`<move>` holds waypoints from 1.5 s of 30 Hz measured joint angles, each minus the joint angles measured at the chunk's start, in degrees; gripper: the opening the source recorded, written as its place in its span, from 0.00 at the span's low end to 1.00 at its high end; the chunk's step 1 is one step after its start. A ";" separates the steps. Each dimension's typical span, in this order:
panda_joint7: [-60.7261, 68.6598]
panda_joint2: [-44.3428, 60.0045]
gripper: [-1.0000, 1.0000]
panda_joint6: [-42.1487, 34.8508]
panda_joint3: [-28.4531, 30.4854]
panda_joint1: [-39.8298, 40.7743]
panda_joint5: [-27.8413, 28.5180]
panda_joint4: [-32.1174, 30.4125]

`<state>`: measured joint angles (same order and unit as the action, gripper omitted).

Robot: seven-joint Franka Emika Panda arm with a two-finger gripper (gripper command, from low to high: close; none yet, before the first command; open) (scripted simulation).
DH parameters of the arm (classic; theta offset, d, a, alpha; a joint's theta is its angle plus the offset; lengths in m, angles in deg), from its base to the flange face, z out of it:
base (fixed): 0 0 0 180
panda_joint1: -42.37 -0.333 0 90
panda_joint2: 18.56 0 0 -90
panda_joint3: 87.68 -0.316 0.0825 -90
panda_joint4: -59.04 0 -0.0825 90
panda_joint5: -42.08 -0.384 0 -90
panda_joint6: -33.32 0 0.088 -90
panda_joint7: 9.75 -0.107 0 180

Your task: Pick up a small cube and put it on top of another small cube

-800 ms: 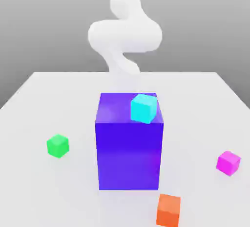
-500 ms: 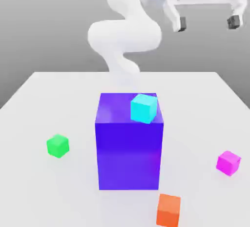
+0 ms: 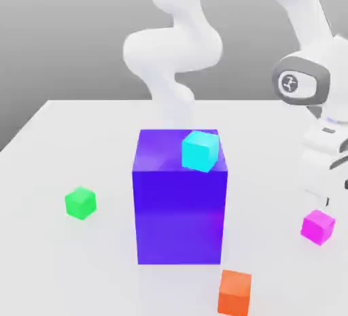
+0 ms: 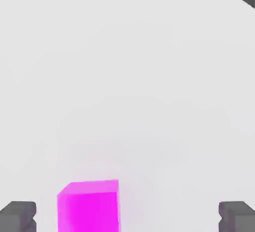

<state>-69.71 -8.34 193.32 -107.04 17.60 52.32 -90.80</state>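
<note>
Magenta cube [image 4: 89, 211] lies between the open pincer's [image 4: 127, 217] fingers, off-centre, ungripped.

We count four small cubes: one magenta cube [image 3: 318, 227], one green cube [image 3: 81, 203], one cyan cube [image 3: 200, 151] and one orange cube [image 3: 235, 293]. We also count one big purple-blue block [image 3: 179, 206], one white robot arm [image 3: 173, 49] and one tabletop [image 3: 88, 131], seven things altogether by our tally.
</note>
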 joint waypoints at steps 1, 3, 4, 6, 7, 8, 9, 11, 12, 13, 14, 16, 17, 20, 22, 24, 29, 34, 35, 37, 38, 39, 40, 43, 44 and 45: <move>-1.58 2.16 0.50 1.37 1.01 -0.91 2.06 0.23; -4.38 6.35 0.50 4.36 4.04 -3.38 5.72 1.02; -5.81 8.42 0.50 5.86 5.53 -4.50 7.62 1.50; -7.56 11.57 0.00 8.36 8.49 -7.01 9.80 2.24; -7.56 11.57 0.00 8.36 8.49 -7.01 9.80 2.24; -7.57 11.57 0.00 8.37 8.49 -7.01 9.81 2.24; -7.60 11.57 0.00 8.39 8.49 -7.00 9.84 2.24; -7.66 11.58 0.00 8.43 8.48 -7.00 9.90 2.24; -8.00 12.16 0.00 8.87 9.00 -7.43 10.33 2.39; -7.58 11.44 0.00 8.31 8.40 -6.94 9.81 2.20; -6.70 10.07 0.00 7.25 7.27 -6.06 8.69 1.85; -4.35 6.46 0.00 4.52 4.40 -3.87 5.65 0.97; -2.86 4.44 0.00 3.05 3.10 -2.99 3.66 0.48; 1.03 0.89 0.00 -0.08 1.92 -1.05 0.82 0.95; 3.45 -0.55 0.00 -1.00 4.37 1.67 1.85 1.24; 5.80 -2.02 0.00 -1.73 7.54 4.71 3.43 1.30; 11.13 -5.55 0.00 -3.39 15.93 14.42 8.47 1.27; 15.76 -8.92 0.00 -5.00 21.82 26.44 14.54 1.21; 16.67 -9.58 0.00 -5.31 22.77 28.88 15.76 1.19; 18.50 -10.89 0.00 -5.90 25.30 33.13 18.22 1.16; 19.41 -11.54 0.00 -6.19 26.49 35.36 19.44 1.12; 20.32 -12.14 0.00 -6.48 27.63 37.65 20.71 1.15; 21.23 -13.19 0.00 -6.71 28.72 39.75 21.29 0.41; 23.99 -17.48 0.00 -7.11 32.13 43.34 20.24 -4.26; 24.95 -18.99 0.00 -7.21 33.58 44.37 19.56 -6.07; 25.94 -20.49 0.00 -7.30 35.13 45.43 18.80 -7.92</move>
<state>-43.77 -28.83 186.02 -71.91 63.03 71.13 -98.72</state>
